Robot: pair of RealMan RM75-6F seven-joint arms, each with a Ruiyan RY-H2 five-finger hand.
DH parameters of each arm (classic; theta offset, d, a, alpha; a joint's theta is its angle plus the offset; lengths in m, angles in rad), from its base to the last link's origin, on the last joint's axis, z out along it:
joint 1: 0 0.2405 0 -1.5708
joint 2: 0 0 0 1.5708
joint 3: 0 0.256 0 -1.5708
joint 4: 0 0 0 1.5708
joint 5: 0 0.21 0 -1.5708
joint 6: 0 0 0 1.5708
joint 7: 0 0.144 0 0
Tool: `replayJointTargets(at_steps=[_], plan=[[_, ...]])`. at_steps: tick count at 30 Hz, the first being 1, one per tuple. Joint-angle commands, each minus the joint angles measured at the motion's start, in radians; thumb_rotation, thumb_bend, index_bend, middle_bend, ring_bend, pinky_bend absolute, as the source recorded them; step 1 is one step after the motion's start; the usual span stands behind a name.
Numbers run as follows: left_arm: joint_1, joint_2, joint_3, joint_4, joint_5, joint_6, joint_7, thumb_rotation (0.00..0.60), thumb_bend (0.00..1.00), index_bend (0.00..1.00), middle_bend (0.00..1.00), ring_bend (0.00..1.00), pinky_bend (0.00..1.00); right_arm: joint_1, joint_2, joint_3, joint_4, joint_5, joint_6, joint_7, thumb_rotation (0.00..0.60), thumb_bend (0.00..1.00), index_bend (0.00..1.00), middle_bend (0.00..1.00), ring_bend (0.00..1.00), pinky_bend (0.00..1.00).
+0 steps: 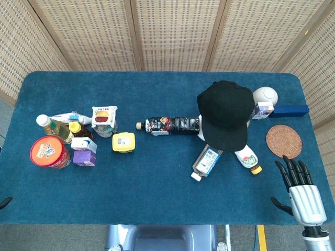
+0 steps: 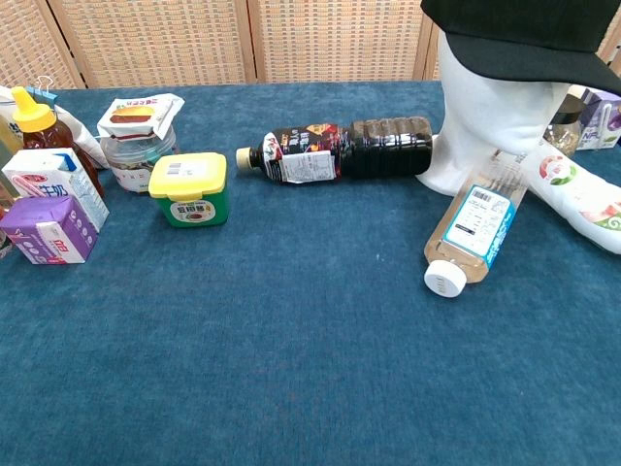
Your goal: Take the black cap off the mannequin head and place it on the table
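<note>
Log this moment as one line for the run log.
stage: not started | black cap: on mannequin head | right hand: open, at table's right edge, holds nothing | left hand: only a fingertip in view

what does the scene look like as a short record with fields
cap: black, on the mannequin head, not yet removed
right hand: empty, fingers apart, at the table's right near edge, clear of the cap
left hand: only a fingertip in view
bottles by head: dark bottle lying at its left, clear bottle lying in front
coaster: just beyond the right hand
table: blue cloth
</note>
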Motion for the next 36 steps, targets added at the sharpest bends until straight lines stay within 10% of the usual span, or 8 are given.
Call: replayJointTargets(at_steps=[1,36], plan=[[0.002,0.001,0.002,0.006,0.005,0.006,-0.01,0.6,0.08,0.0,0.0,0.0,0.0,0.0,-0.006,0.001,0.006,-0.011,0.009,0.01,0.6,0.0,0.0,0.0,0.0,0.03],[-0.013,0.017,0.006,0.038,0.03,0.015,-0.132,0.6,0.08,0.0,0.0,0.0,0.0,0.253,-0.424,0.251,0.13,0.079,-0.05,-0.216,0.6,0.0,0.18,0.24,0.2,0.23]])
